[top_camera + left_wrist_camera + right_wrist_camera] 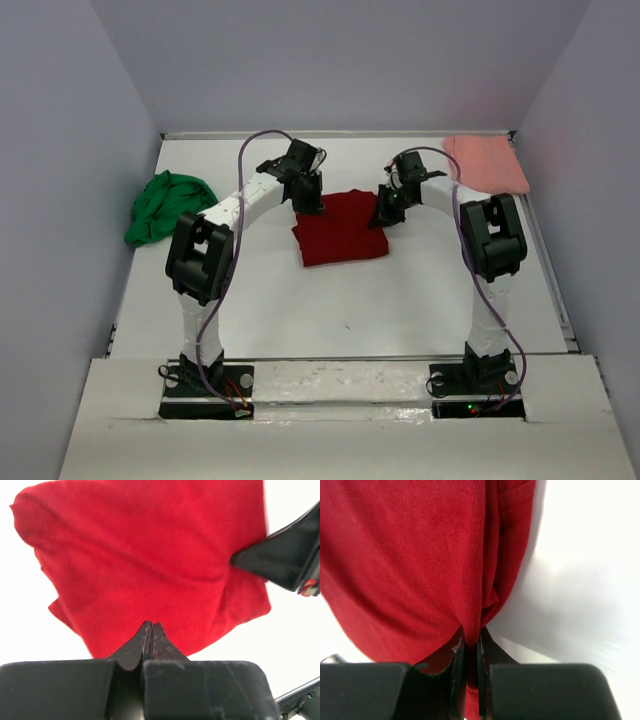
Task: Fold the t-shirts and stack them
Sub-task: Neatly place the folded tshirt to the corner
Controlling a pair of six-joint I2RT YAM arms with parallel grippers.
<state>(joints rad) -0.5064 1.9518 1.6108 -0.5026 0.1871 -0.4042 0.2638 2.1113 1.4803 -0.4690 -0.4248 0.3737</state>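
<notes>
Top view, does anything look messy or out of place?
The bright green cloth t-shirt lies crumpled in a heap at the white table's left edge; the dark red cloth t-shirt and salmon pink cloth t-shirt lie flatter.

No writing can be read (on any surface).

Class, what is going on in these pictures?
Two robot arms work on the dark red t-shirt mid-table. The right end effector pinches a fold of its edge; the left end effector, shut, sits at its other side. The green t-shirt lies crumpled at left, the pink t-shirt far right, both untouched.
</notes>
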